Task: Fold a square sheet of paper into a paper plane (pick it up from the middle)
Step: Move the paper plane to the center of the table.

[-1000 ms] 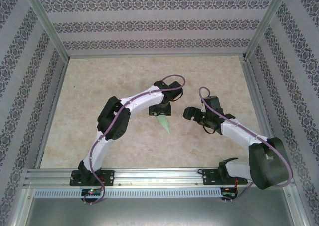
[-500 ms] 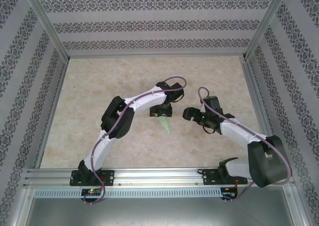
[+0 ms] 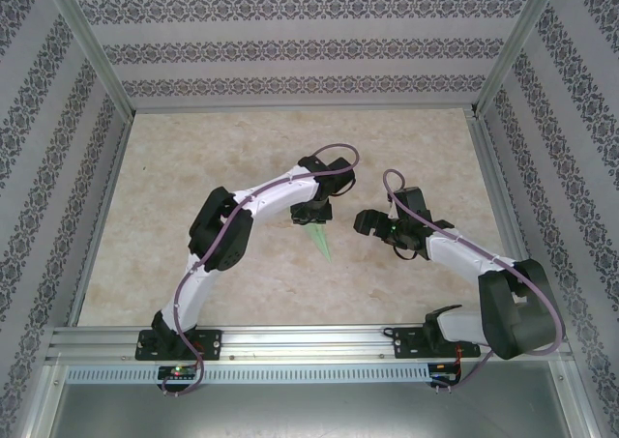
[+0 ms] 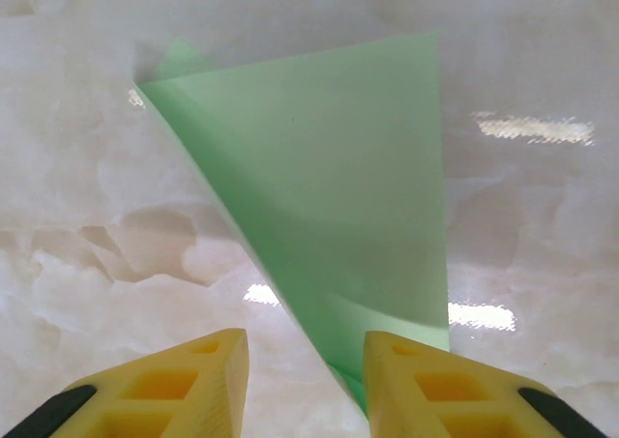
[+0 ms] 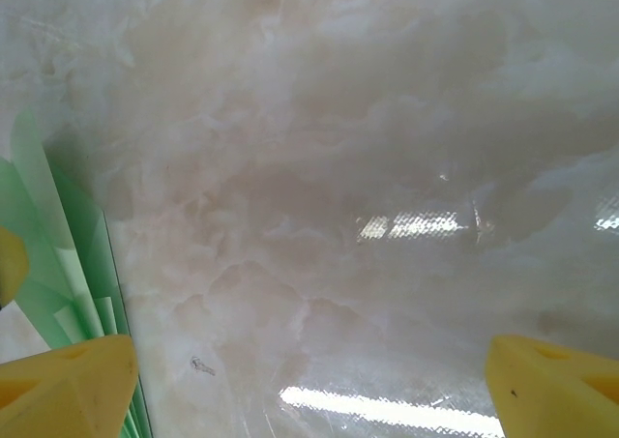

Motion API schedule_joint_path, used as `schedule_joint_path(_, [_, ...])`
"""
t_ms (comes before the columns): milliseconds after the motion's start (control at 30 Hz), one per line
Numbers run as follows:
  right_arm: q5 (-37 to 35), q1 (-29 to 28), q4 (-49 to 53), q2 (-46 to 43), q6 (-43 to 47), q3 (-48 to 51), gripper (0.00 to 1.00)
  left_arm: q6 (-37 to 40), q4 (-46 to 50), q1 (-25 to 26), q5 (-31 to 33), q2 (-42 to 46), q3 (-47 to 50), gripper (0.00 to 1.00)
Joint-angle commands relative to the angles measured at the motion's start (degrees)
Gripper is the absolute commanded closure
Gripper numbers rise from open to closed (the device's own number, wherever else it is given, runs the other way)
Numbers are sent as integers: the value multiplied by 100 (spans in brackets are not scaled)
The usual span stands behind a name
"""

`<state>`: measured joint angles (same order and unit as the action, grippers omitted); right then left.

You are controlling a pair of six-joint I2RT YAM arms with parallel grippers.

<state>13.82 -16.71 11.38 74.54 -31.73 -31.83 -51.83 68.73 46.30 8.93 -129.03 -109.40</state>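
Gap of left gripper (image 4: 302, 361) narrower than a sec ago, round pale green folded paper wedge (image 4: 329, 196), unclamped yet; pickup prob. starting; right gripper (image 5: 308, 361) wide.

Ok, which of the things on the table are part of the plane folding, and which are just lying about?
Part of the job:
- folded green paper
- left claw, jaws apart around the paper's middle
- right claw, open, beside the paper

Just lying about:
- small dark speck on the marble tabletop, too small to identify
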Motion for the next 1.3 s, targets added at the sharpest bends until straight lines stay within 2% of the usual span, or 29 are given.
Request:
schedule_joint_path(0, [94,80,-137,51,78,24,7,-122,-142,72,109,288,124,67])
schedule_joint_path(367, [98,88,-60,-16,26,11,8,-112,-211,70,106,380,262,99])
schedule_joint_path(500, [164,93,-55,-229,-84,29,8,84,-403,68,109,766,298,100])
schedule_joint_path(600, [179,111,-89,-447,-299,68,8,401,-890,64,-81,1183,503,100])
schedule_joint_path(733, [545,114,-422,-646,-522,116,8,860,-1951,-16,-596,1742,1171,100])
schedule_joint_path(967, [609,-8,-620,-802,-944,2,11,947,-3826,-488,-1913,2271,2668,100])
schedule_joint_path(1133, [-27,-552,-645,-906,-1196,-98,15,842,-4721,-807,-2405,2396,3434,100])
schedule_joint_path(1267, [-515,-1060,-482,-632,-1379,-313,26,700,-5332,-997,-2692,2383,4017,100])
